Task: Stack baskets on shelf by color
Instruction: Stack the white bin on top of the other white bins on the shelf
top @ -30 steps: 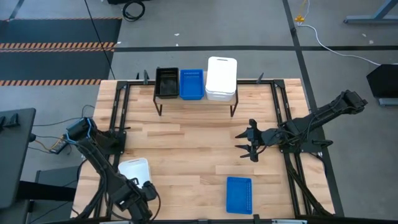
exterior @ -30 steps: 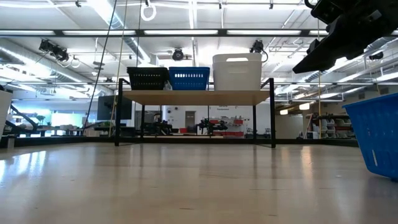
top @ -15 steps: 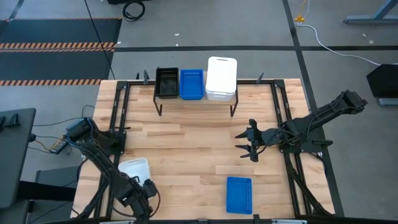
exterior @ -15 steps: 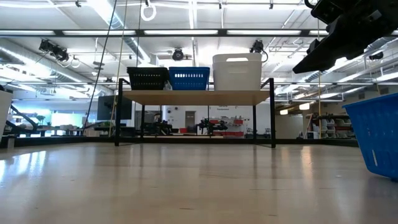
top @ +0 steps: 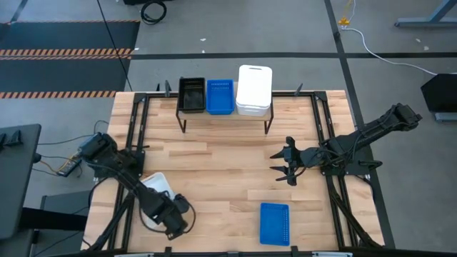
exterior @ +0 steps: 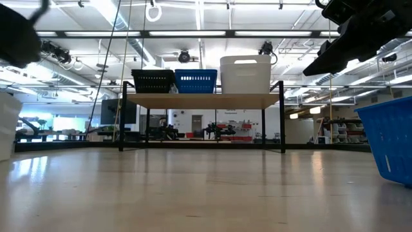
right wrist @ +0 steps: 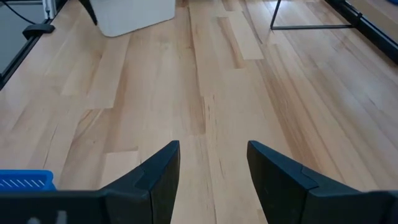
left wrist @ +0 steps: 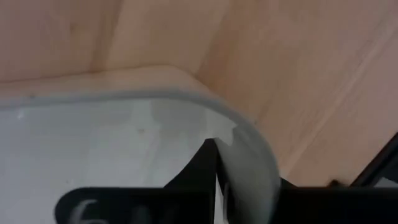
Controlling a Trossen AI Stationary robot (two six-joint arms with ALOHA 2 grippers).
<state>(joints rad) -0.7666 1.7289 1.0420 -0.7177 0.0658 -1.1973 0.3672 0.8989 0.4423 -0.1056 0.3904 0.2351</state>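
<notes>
Under the left hand point(top: 173, 218) — white basket point(left wrist: 112, 143).

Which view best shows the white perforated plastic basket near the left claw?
High view: the white perforated plastic basket lies partly hidden under the left claw. Left wrist view shows only its rim close up; low view its edge; right wrist view its base, far off.

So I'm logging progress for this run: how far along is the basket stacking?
Done: the shelf carries a black basket, a blue basket and a taller white stack. In hand: the left claw is at the white basket near the table's front-left, its rim filling the left wrist view. Left: the blue basket lies untouched while the right claw hangs open mid-table.
</notes>
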